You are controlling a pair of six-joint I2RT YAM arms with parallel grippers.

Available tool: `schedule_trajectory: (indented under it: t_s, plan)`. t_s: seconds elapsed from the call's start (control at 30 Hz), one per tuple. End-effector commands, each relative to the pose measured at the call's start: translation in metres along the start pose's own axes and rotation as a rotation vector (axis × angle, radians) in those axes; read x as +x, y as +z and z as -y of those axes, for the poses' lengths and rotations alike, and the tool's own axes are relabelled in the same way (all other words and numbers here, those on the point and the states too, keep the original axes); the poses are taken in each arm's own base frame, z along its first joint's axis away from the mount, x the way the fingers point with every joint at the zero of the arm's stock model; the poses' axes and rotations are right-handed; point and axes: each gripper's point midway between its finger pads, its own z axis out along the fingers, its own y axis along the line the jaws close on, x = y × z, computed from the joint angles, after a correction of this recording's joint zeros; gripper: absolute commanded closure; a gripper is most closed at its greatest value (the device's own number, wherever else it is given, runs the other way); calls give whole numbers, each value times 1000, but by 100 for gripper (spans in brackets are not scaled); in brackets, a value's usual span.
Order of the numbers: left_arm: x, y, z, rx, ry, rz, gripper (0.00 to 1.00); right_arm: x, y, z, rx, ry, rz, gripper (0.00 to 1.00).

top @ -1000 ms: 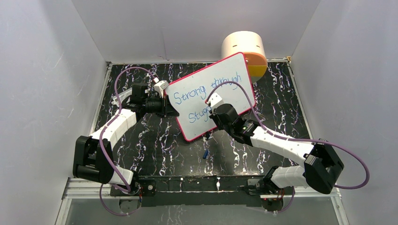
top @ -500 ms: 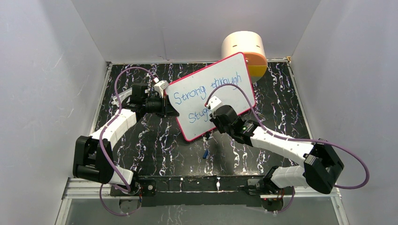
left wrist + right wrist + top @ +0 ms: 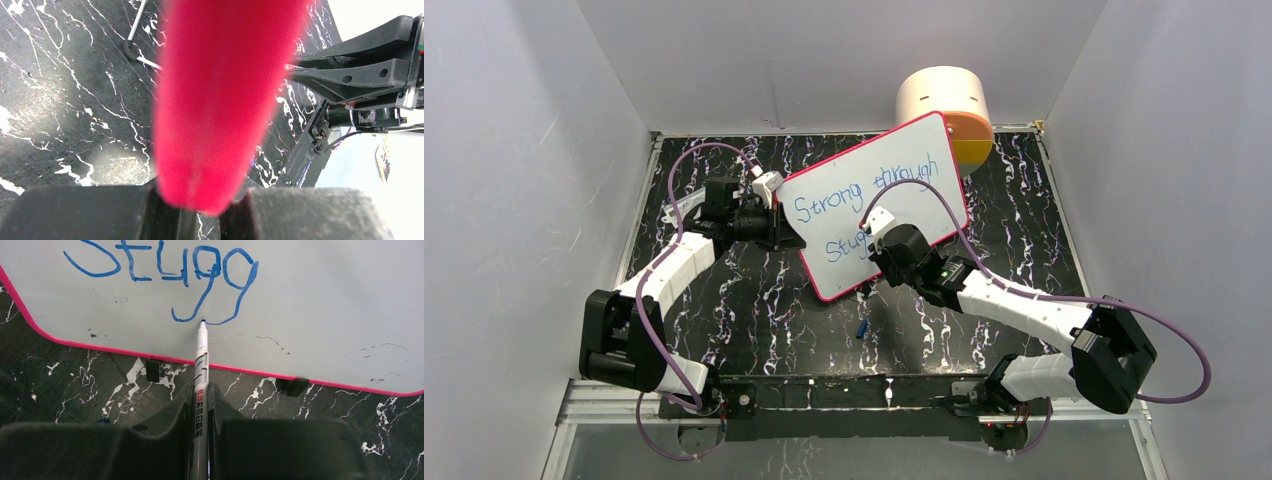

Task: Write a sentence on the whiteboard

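Note:
The whiteboard, white with a pink-red frame, stands tilted on the black marbled table. My left gripper is shut on its left edge; in the left wrist view the blurred red frame fills the space between that gripper's jaws. The sentence is in blue: "Strong through" above, and "Stugg" below it. My right gripper is shut on a silver marker. The marker's blue tip touches the board just under the tail of the last "g".
A cream cylinder with an orange face stands behind the board's top right corner. A small blue cap lies on the table in front of the board. Black clip feet show under the board's lower edge. White walls close in both sides.
My right gripper and the marker have shifted slightly down over the lower line. The left arm and the board have stayed put.

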Motion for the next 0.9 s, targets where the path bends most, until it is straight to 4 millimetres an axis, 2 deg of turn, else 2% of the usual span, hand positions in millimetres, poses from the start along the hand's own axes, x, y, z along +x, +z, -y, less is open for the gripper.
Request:
schedule_trajectory:
  t_s: [0.0,0.27,0.6,0.87]
  plan:
    - [7,-1,-15,-76,-16,-27,100,-31,-8,9,39,57,118,100]
    - [7,-2,-16,-87,-16,-30,100,-40,-28,27,109,67,188,100]
    - [9,-1,-17,-83,-20,-38,100,-44,-33,43,161,92,219,100]
    - [9,-1,-18,-93,-18,-42,100,-49,-30,47,164,101,227,100]
